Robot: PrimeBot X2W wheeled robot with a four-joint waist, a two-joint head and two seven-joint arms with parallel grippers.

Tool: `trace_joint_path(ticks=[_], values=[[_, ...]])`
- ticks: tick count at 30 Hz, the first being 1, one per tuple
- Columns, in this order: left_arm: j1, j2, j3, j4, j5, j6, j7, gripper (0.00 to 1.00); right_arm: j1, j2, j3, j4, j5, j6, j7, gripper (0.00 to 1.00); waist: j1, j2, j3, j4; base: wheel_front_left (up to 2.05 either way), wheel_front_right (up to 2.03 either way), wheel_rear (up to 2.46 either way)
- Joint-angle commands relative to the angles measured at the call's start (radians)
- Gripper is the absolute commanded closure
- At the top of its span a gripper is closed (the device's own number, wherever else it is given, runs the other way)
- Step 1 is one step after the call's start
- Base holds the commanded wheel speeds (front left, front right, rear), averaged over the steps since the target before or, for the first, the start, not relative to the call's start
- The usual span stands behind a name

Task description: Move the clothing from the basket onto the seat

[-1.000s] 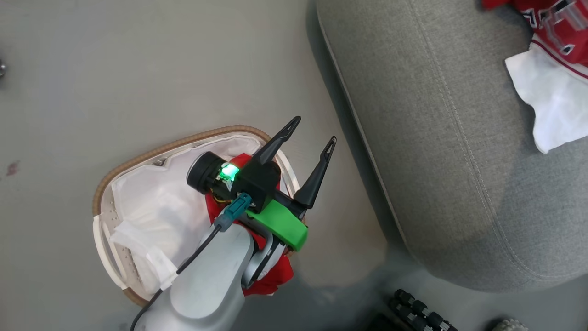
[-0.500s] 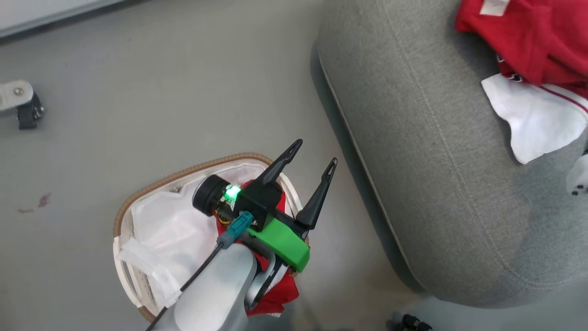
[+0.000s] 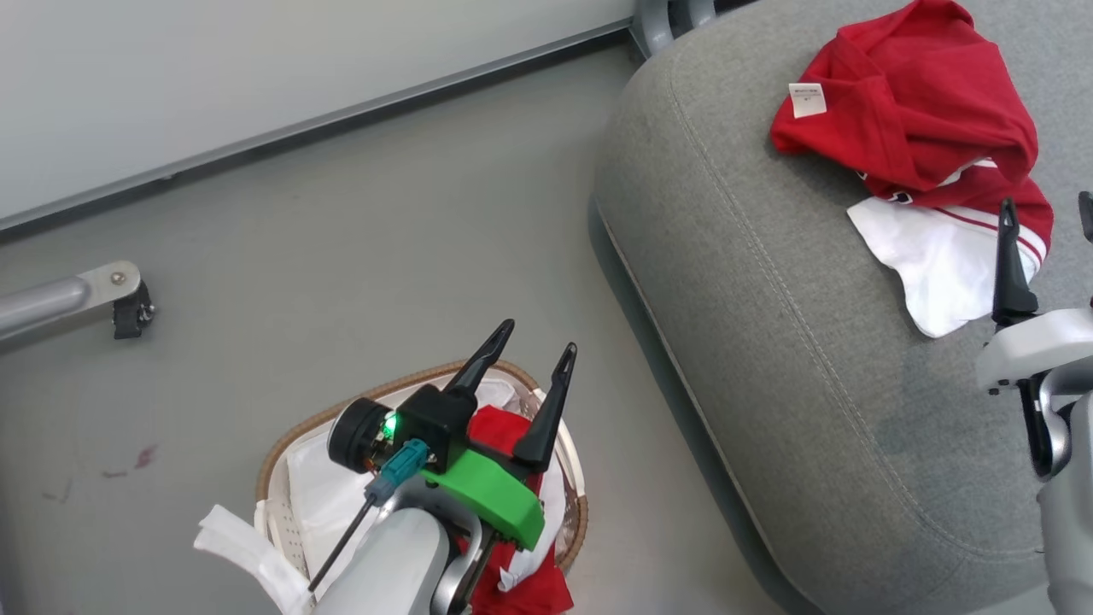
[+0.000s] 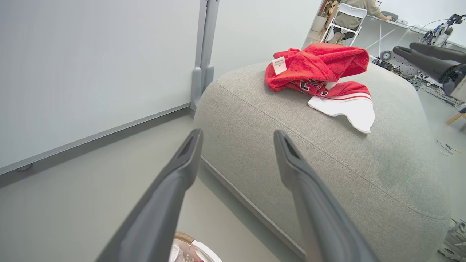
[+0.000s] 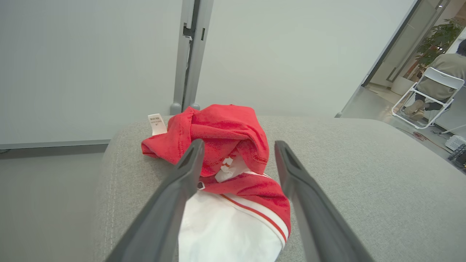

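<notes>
One piece of red clothing (image 3: pixel 914 128) with a white panel and a small white tag lies crumpled on the grey seat (image 3: pixel 768 359). My right gripper (image 3: pixel 1046 213) hovers open just beside its white panel. In the right wrist view the right gripper (image 5: pixel 238 145) has its fingers spread on either side of that clothing (image 5: pixel 222 131), gripping nothing. Another red piece of clothing (image 3: pixel 499 431) sits in the white basket (image 3: pixel 282 444) on the floor. Directly above it, my left gripper (image 3: pixel 536 340) is open and empty, and my arm hides part of the cloth. The left wrist view looks past the left gripper (image 4: pixel 237 135) to the seat (image 4: pixel 291 153).
The basket's white liner (image 3: pixel 243 547) hangs over its left rim. A metal leg with a caster (image 3: pixel 115 295) stands on the grey floor at the left. A wall with a grey post (image 5: pixel 187 54) runs behind the seat. A person sits on a white folding chair (image 5: pixel 442 78) far off.
The head camera has tilted up, so the whole picture shifted down. My right gripper has opened, letting go of the clothing on the seat, and now shows at the right edge. The left gripper stays open.
</notes>
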Motion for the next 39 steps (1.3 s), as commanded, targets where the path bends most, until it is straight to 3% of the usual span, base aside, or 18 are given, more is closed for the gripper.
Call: trace_joint_path(ticks=[1, 9, 19, 29, 39], values=[[0.026, 0.004, 0.019, -0.001, 0.001, 0.011, 0.001, 0.00, 0.019, 0.010, 0.020, -0.017, 0.014, -0.001, 0.000, 0.00, 0.0000, 0.0000, -0.053, 0.044, 0.00, 0.00, 0.00], [0.078, 0.004, 0.157, 0.001, 0.019, 0.061, 0.001, 0.00, 0.061, 0.073, 0.117, -0.065, 0.079, -0.001, 0.000, 0.00, 0.0000, 0.0000, -0.099, 0.141, 0.00, 0.00, 0.00], [0.149, 0.004, 0.336, 0.023, 0.052, 0.083, 0.001, 0.00, 0.123, 0.131, 0.167, -0.062, 0.103, -0.001, 0.000, 0.00, 0.0000, 0.0000, -0.152, 0.225, 0.00, 0.00, 0.00], [0.265, 0.004, 0.450, 0.040, 0.066, 0.076, 0.001, 0.00, 0.218, 0.152, 0.172, -0.024, 0.100, -0.001, 0.000, 0.00, 0.0000, 0.0000, -0.219, 0.241, 0.00, 0.00, 0.00], [0.323, 0.003, 0.449, 0.033, 0.047, 0.081, 0.001, 0.00, 0.244, 0.153, 0.176, -0.008, 0.114, -0.001, 0.000, 0.00, 0.0000, 0.0000, -0.226, 0.236, 0.00, 0.00, 0.00]])
